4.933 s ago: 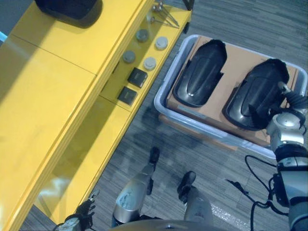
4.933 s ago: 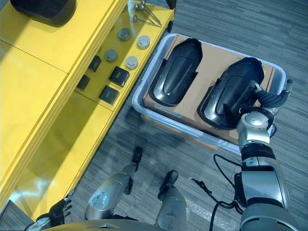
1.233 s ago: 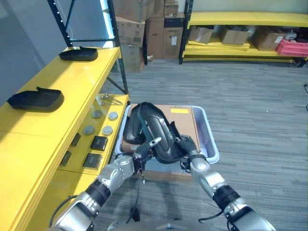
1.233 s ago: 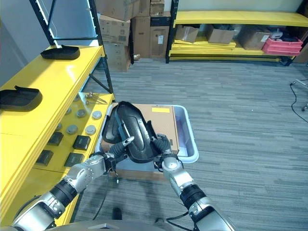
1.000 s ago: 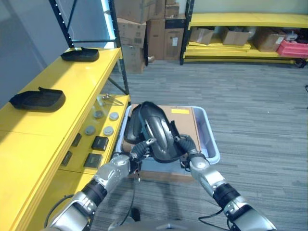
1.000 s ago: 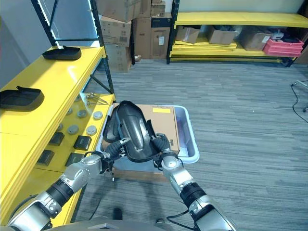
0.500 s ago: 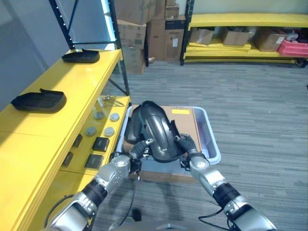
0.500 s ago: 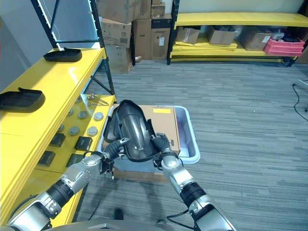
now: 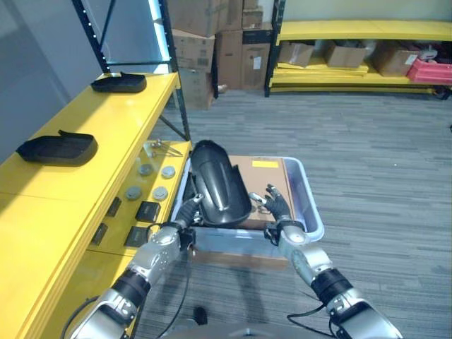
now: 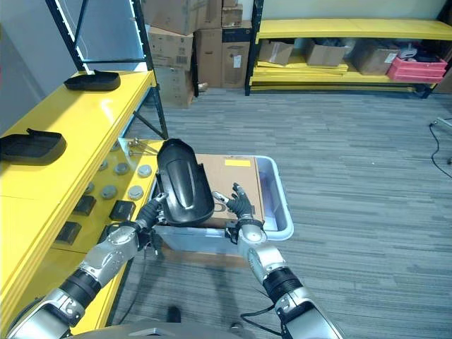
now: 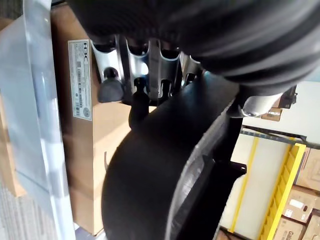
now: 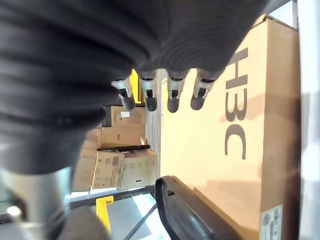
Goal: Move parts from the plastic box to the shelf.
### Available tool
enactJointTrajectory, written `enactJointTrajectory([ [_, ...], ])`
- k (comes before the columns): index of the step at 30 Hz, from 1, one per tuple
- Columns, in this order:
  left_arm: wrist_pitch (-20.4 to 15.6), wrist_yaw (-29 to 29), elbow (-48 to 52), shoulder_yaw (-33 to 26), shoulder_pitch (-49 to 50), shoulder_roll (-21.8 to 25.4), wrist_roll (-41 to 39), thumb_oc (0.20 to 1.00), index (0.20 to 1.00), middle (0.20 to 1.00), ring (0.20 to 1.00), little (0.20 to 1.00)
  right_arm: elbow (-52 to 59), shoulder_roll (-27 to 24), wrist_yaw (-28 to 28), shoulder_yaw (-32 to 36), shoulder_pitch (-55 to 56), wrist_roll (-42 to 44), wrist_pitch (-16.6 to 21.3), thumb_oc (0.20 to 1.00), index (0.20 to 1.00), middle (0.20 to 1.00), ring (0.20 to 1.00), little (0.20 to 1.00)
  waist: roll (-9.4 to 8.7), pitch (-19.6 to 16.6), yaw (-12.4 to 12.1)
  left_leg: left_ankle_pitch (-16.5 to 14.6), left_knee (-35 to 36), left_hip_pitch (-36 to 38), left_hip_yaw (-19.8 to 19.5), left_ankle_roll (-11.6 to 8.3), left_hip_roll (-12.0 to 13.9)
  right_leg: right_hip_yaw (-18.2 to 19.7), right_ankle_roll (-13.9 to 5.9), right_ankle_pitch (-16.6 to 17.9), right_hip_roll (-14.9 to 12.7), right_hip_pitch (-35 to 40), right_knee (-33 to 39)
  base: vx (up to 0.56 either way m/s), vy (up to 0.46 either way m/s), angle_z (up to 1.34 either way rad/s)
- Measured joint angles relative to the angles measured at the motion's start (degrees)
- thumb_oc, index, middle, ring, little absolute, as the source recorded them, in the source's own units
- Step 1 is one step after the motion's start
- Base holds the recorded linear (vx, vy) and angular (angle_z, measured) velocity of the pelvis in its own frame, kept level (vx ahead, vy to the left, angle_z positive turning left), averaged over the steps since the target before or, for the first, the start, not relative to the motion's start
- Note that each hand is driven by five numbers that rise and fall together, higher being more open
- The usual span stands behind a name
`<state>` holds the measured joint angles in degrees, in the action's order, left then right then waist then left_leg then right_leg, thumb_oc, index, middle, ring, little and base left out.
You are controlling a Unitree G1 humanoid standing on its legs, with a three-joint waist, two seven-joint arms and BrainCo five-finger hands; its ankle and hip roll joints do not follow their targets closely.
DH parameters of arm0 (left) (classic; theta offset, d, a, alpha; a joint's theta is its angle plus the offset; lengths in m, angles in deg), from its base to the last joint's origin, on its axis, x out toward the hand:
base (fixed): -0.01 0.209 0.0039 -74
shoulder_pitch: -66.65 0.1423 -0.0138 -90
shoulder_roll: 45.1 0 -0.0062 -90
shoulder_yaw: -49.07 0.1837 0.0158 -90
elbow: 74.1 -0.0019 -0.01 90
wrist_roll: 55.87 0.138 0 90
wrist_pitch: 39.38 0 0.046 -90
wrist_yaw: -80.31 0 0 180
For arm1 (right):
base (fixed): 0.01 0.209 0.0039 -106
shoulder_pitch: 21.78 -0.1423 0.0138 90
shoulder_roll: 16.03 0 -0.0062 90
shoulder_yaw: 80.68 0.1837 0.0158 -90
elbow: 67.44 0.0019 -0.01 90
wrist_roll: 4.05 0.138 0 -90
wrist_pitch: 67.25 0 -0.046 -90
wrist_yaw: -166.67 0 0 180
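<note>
While both arms reach forward over the near rim of the box, the scene reads like this, nearest first.

Left hand (image 9: 185,215): fingers curled under the lower end of the black part, gripping it — the left wrist view shows them wrapped against its rounded shell.

Right hand (image 9: 277,208): fingers spread and straight, holding nothing, hovering over the cardboard just beside the part and apart from it.

Black part (image 9: 219,185): a glossy, shell-shaped moulding, lifted and tilted up on end above the left half of the box, leaning toward the shelf side.

Plastic box (image 9: 314,215): pale, translucent, on the grey carpet floor, just beside the shelf's lower tier.

Cardboard (image 9: 263,180): a closed brown carton sitting inside the box, with a small yellow label near its far edge.

Yellow shelf (image 9: 92,134): to the robot's left; its lower tier carries round grey discs (image 9: 147,180) and small black blocks (image 9: 146,210).

Placed parts: two black mouldings on the shelf's top — one nearer (image 9: 56,149), one farther (image 9: 118,82).

Background: stacked cardboard cartons (image 9: 215,39) and another yellow rack (image 9: 360,28) against the far wall.
</note>
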<state>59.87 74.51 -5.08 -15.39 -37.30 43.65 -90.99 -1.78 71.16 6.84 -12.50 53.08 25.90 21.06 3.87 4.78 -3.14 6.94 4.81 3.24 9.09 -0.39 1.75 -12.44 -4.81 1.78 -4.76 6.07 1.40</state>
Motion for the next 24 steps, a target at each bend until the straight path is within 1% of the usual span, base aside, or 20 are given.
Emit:
enactJointTrajectory([
  [3, -2.13, -0.14, 0.0, -1.47, 1.05, 0.31, 0.55, 0.2, 0.2, 0.2, 0.2, 0.2, -1.61, -0.19, 0.09, 1.9, 2.92, -0.05, 0.22, 1.0, 1.0, 1.0, 1.0, 1.0, 0.0, 0.01, -0.16, -0.02, 0.01, -0.01, 0.0, -0.01, -0.02, 0.02, -0.04, -0.03, -0.01, -0.07, 0.04, -0.01, 0.009, -0.01],
  [4, -4.03, -0.19, 0.0, -3.38, 2.65, 0.59, 1.67, 0.2, 0.2, 0.2, 0.2, 0.2, -1.63, -0.57, 0.11, 3.2, 6.09, -0.03, 0.23, 1.0, 1.0, 1.0, 1.0, 1.0, -0.01, 0.01, -0.03, -0.06, 0.01, -0.01, 0.1, -0.06, -0.02, 0.22, -0.05, -0.05, -0.02, -0.18, 0.07, -0.02, 0.022, -0.05],
  [5, -4.65, -0.25, 0.0, -4.07, 3.22, 0.91, 1.75, 0.2, 0.2, 0.2, 0.2, 0.2, -1.65, -0.96, 0.1, 3.93, 7.78, -0.03, 0.21, 1.0, 1.0, 1.0, 1.0, 1.0, 0.0, 0.02, -0.04, -0.08, 0.01, -0.02, 0.11, -0.07, -0.04, 0.32, -0.05, -0.05, -0.02, -0.24, 0.1, -0.04, 0.04, -0.1],
  [7, -7.09, -0.04, 0.69, -8.18, 6.6, 2.64, 2.92, 0.2, 0.2, 0.2, 0.2, 0.2, -2.34, -2.64, 0.2, 7.08, 13.62, -0.11, -0.09, 1.0, 1.0, 1.0, 1.0, 1.0, -0.04, 0.09, 0.37, -0.18, 0.02, -0.03, 0.33, -0.07, -0.08, 0.76, -0.07, -0.13, -0.06, -0.62, 0.13, -0.04, 0.034, -0.12],
  [9, -8.15, -0.2, 2.9, -12.47, 9.46, 4.43, 3.51, 0.2, 0.2, 0.2, 0.2, 0.2, -7.45, -3.19, 0.09, 11.43, 17.28, -0.72, -0.81, 1.0, 1.0, 1.0, 1.0, 1.0, -0.14, 0.25, 0.73, -0.46, 0.03, -0.21, 0.65, -0.03, -0.12, 1.12, -0.1, -0.24, -0.14, -1.24, -0.12, -0.07, 0.032, -0.14],
  [10, -8.73, -0.18, 7.02, -15.71, 11.93, 6.22, 3.87, 0.2, 0.2, 0.2, 0.2, 0.2, -12.21, -3.09, -0.41, 14.27, 19.53, -1.11, -0.8, 1.0, 1.0, 1.0, 1.0, 1.0, -0.31, 0.69, 0.62, -0.88, 0.2, -0.21, 1.14, -0.4, -0.11, 1.58, -0.24, -0.58, -0.24, -1.96, -0.95, -0.07, 0.018, -0.16],
  [12, -9.55, -0.22, 10.41, -18.4, 13.18, 7.5, 3.94, 0.2, 0.2, 0.2, 0.2, 0.2, -15.15, -3.2, -1.08, 15.91, 21.94, -1.18, -0.94, 1.0, 1.0, 1.0, 1.0, 1.0, -0.18, 1.27, 0.26, -1.08, 0.32, -0.2, 1.41, -0.28, -0.23, 2.09, -0.37, -0.79, -0.48, -2.3, -1.56, -0.09, -0.014, -0.1],
  [14, -9.87, -0.33, 13.2, -19.71, 13.34, 8.98, 3.95, 0.2, 0.2, 0.2, 0.2, 0.2, -17.09, -3.01, -2.67, 17.19, 23.56, -3.21, -0.55, 1.0, 1.0, 1.0, 1.0, 1.0, 0.02, 1.63, 0.21, -1.15, 0.35, -0.51, 1.31, 0.21, -0.47, 2.58, -0.59, -1.6, -0.88, -3.42, -4.06, -0.1, -0.054, 0.04],
  [15, -10.0, -0.31, 14.55, -20.11, 13.36, 9.69, 3.85, 0.2, 0.2, 0.2, 0.2, 0.2, -17.75, -2.91, -3.3, 17.9, 24.19, -3.96, -0.46, 1.0, 1.0, 1.0, 1.0, 1.0, 0.18, 1.72, 0.39, -0.78, 0.35, -1.17, 0.4, 0.36, -0.75, 2.73, -0.58, -2.13, -0.89, -3.95, -5.59, -0.1, -0.11, 0.35],
  [16, -10.45, -0.31, 15.74, -20.62, 13.21, 10.19, 3.79, 0.2, 0.2, 0.2, 0.2, 0.2, -19.18, -2.9, -4.09, 17.95, 24.99, -5.44, -0.46, 1.0, 1.0, 1.0, 1.0, 1.0, 0.33, 1.77, 1.12, -0.42, 0.35, -2.05, -1.28, 0.6, -1.16, 2.51, -0.62, -2.59, -0.99, -4.26, -6.66, -0.1, -0.139, 0.6],
  [17, -10.9, -0.34, 15.89, -20.7, 12.56, 10.26, 3.57, 0.2, 0.2, 0.2, 0.2, 0.2, -21.57, -2.72, -5.17, 17.92, 25.43, -6.12, -0.47, 1.0, 1.0, 1.0, 1.0, 1.0, 0.41, 1.75, 1.29, 0.24, 0.3, -2.52, -2.87, 0.79, -1.41, 2.39, -0.51, -2.95, -0.71, -3.98, -6.71, -0.09, -0.166, 0.87],
  [19, -11.97, -1.13, 15.93, -21.07, 11.69, 10.25, 2.64, 0.2, 0.2, 0.2, 0.2, 0.2, -27.58, -1.85, -7.38, 17.88, 24.95, -7.27, -0.83, 1.0, 1.0, 1.0, 1.0, 1.0, 0.46, 1.75, 0.96, 0.97, 0.22, -3.74, -6.22, -0.03, -1.41, 2.48, -0.62, -3.75, -0.09, -3.6, -5.39, -0.07, -0.198, 0.84],
  [21, -12.05, -2.8, 16.68, -22.06, 12.83, 10.12, 2.49, 0.2, 0.2, 0.2, 0.2, 0.2, -33.55, -1.58, -10.19, 17.39, 24.01, -9.24, -1.91, 1.0, 1.0, 1.0, 1.0, 1.0, 0.59, 1.75, -0.96, 1.67, 0.11, -4.72, -8.27, -1.06, -0.76, 1.46, 0.07, -2.53, 1.38, -2.34, -2.8, -0.06, -0.205, 0.54],
  [22, -12.04, -3.52, 17.6, -22.96, 14.1, 9.76, 2.46, 0.2, 0.2, 0.2, 0.2, 0.2, -35.35, -1.47, -11.05, 17.36, 23.7, -10.15, -2.38, 1.0, 1.0, 1.0, 1.0, 1.0, 0.56, 1.74, -1.5, 1.92, 0.27, -4.98, -9.28, -1.43, -0.51, 0.85, 0.4, -2.17, 2.0, -1.72, -1.86, -0.07, -0.187, 0.53],
  [23, -12.05, -4.45, 18.44, -23.5, 15.14, 9.34, 2.18, 0.2, 0.2, 0.2, 0.2, 0.2, -37.94, -1.59, -12.15, 16.08, 23.6, -11.19, -1.98, 1.0, 1.0, 1.0, 1.0, 1.0, 0.74, 1.83, -2.87, 2.21, 0.35, -5.72, -10.9, -1.93, -0.21, 0.03, 0.64, -2.14, 3.15, -1.02, -1.42, -0.08, -0.158, 0.63],
  [24, -12.05, -5.09, 19.31, -23.51, 15.78, 9.3, 1.98, 0.2, 0.2, 0.2, 0.2, 0.2, -39.6, -1.56, -12.82, 14.7, 23.35, -12.62, -1.82, 1.0, 1.0, 1.0, 1.0, 1.0, 0.69, 1.81, -3.71, 2.08, 0.37, -6.11, -12.4, -2.05, -0.04, -0.83, 1.21, -2.11, 3.77, -0.39, -0.76, -0.08, -0.111, 0.72],
])
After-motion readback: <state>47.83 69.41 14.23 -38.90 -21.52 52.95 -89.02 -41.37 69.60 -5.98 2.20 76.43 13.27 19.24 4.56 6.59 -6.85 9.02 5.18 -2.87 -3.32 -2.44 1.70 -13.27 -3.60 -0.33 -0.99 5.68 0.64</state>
